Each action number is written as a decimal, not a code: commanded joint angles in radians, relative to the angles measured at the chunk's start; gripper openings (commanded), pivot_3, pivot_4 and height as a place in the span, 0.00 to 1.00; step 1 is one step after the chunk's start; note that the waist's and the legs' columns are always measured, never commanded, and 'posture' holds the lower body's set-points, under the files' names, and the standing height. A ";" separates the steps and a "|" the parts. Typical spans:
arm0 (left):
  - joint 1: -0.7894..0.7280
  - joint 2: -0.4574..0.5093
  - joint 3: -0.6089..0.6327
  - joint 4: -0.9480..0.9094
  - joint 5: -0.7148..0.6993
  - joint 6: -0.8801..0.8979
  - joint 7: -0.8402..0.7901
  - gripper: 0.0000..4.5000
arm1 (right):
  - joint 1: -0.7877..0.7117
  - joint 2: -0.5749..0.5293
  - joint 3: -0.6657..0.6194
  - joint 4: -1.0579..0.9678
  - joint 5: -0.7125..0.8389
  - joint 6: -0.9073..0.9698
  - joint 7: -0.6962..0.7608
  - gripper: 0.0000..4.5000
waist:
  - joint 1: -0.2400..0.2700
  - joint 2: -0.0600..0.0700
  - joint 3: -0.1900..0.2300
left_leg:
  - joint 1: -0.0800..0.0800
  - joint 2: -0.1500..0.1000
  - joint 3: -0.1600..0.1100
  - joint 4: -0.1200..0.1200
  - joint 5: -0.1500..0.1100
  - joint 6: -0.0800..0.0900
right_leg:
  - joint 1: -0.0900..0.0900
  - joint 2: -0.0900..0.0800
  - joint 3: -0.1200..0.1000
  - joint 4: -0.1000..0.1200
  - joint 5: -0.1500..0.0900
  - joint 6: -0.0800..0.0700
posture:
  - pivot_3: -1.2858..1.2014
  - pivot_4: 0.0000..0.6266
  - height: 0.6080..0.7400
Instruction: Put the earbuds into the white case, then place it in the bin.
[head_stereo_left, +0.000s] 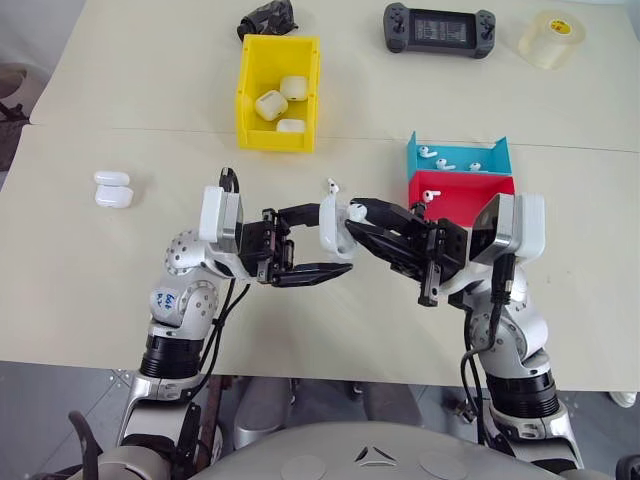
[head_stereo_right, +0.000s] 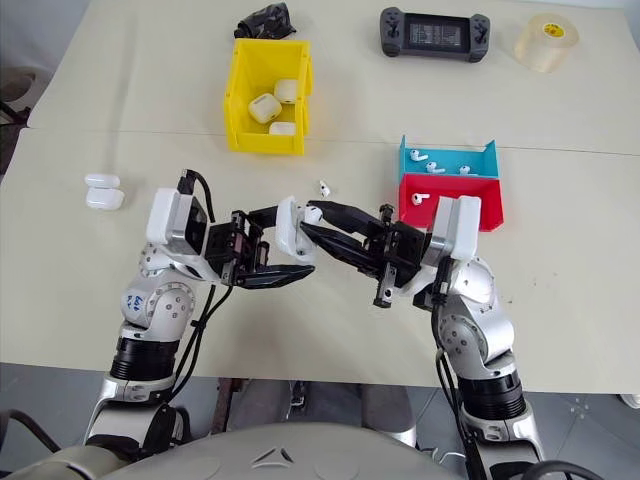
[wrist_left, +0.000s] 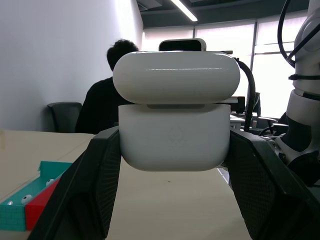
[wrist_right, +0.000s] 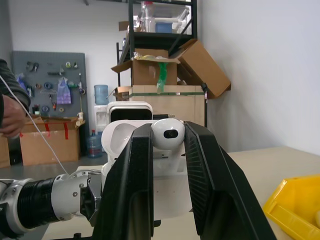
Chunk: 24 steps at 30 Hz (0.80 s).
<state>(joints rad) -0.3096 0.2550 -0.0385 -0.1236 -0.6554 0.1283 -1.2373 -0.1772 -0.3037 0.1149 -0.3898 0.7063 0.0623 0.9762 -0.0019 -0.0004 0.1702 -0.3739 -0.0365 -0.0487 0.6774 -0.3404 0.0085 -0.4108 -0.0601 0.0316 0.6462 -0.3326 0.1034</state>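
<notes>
Glossy white plastic is what both grippers are dealing with, above the cream table (head_stereo_left: 120, 260) in front of the robot. The left gripper (head_stereo_left: 318, 248) is clamping the white case (head_stereo_left: 335, 228) by its lower body, its two black fingers (wrist_left: 95, 185) pressing on opposite sides while the flip lid is standing open above them. The right gripper (head_stereo_left: 368, 222) is pinching one earbud (wrist_right: 168, 133) between its narrowly parted fingertips, right at the case's open mouth. A second earbud (head_stereo_left: 332, 185) is lying loose on the table just beyond the case.

Such a case is likely light, rigid and slick, so holding it low on the body, clear of the hinge and lid, looks right; squeezing on the lid would probably shut it or let the shell slide. The earbud is tiny and rounded, so it could easily pop out of the pinch; gripping across the bulb and leading with the stem seems the safer way to seat it.

Beyond the grippers, the yellow bin (head_stereo_left: 247, 105) is already holding three identical cases. Spare earbuds are lying in the blue tray (head_stereo_left: 495, 157) and the red tray (head_stereo_left: 460, 200) to the right. One more case is sitting well off to the left.
</notes>
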 joint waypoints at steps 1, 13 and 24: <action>-0.030 -0.014 0.004 -0.030 -0.021 -0.030 -0.003 0.62 | -0.004 -0.015 0.034 0.002 -0.031 0.052 -0.013 0.11 | 0.000 0.000 0.000 | 0.000 0.000 0.000 0.000 0.000 0.000 | 0.000 0.000 0.000 0.000 0.000 0.000 | 0.52 0.24 1.00; -0.038 -0.041 0.015 -0.030 -0.022 -0.049 0.025 0.62 | -0.034 -0.084 0.007 -0.011 0.001 0.157 -0.017 0.11 | 0.000 0.000 0.000 | 0.000 0.000 0.000 0.000 0.000 0.000 | 0.000 0.000 0.000 0.000 0.000 0.000 | 0.52 0.24 1.00; -0.045 -0.053 0.034 -0.028 -0.012 -0.061 0.039 0.62 | -0.070 -0.158 -0.030 -0.017 0.099 0.288 -0.012 0.19 | 0.000 0.000 0.000 | 0.000 0.000 0.000 0.000 0.000 0.000 | 0.000 0.000 0.000 0.000 0.000 0.000 | 0.52 0.24 1.00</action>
<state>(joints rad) -0.3108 0.2194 -0.0398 -0.1042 -0.6315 0.1158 -1.2233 -0.2667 -0.4366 0.0705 -0.4057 0.7995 0.2922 0.9474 -0.0018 -0.0005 0.1703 -0.3740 -0.0365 -0.0486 0.6773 -0.3405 0.0086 -0.4106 -0.0603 0.0317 0.6458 -0.3326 0.1034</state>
